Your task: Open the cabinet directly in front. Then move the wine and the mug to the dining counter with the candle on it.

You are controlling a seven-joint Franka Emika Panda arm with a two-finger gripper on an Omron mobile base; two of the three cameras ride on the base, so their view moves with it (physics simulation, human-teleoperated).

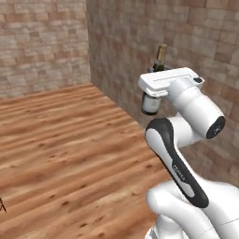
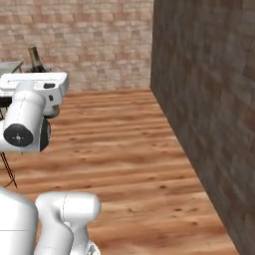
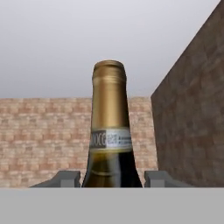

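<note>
Wine [image 3: 110, 131] stands upright, clamped between pincer [image 3: 113, 178] fingers.

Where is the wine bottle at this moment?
The wine stands upright between the fingers of the claw, carried above the wooden floor near the brick wall.

Wine [image 3: 109, 131] stands upright between the two fingers [image 3: 65, 178] of the gripper [image 3: 111, 179], neck rising above the hand, finger pads touching it on either side. In the left base view the wine [image 1: 160, 58] pokes up just behind the hand, its base hanging below the hand over the wood floor [image 1: 70, 154]. Brick wall [image 3: 192, 109] runs close on the hand's right; another brick wall [image 3: 43, 140] sits well ahead, beyond the bottle.
</note>
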